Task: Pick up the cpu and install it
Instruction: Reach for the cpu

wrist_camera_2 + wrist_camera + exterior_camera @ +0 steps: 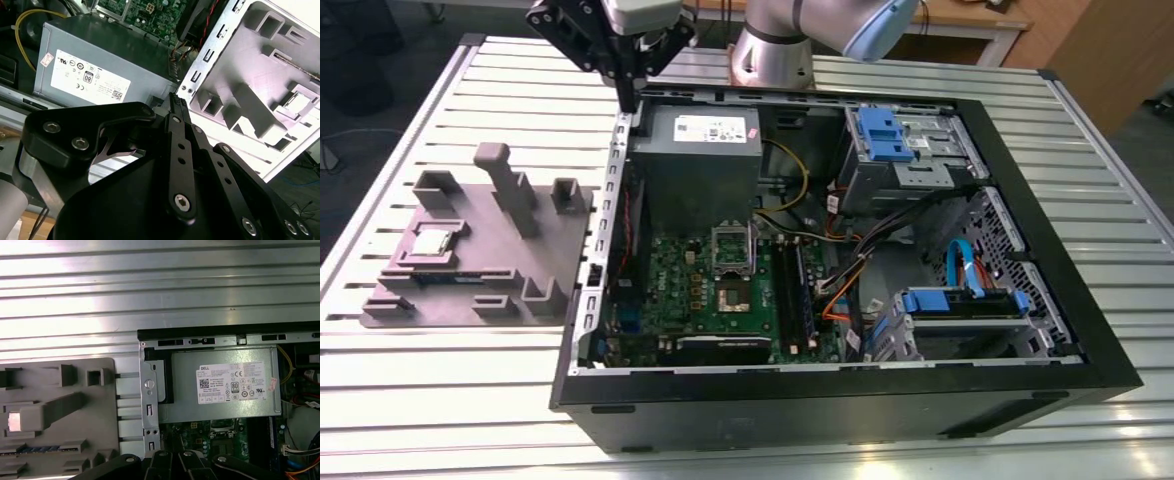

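Note:
The cpu (431, 240) is a small shiny square chip lying in a recess of the grey tray (567, 250) on the exterior view's left. It also glints in the first wrist view (14, 421) and in the second wrist view (300, 102). My gripper (630, 98) hangs above the back left corner of the open computer case (854, 400), well away from the chip. Its black fingers (176, 107) are pressed together with nothing between them. The motherboard socket (734, 270) lies in the middle of the green board.
A grey power-supply box (698, 150) with a white label sits just under the gripper inside the case. Blue drive cages (901, 140) and cables fill the case's right side. The tray has several upright posts (500, 175). Everything stands on a ribbed metal table (454, 400).

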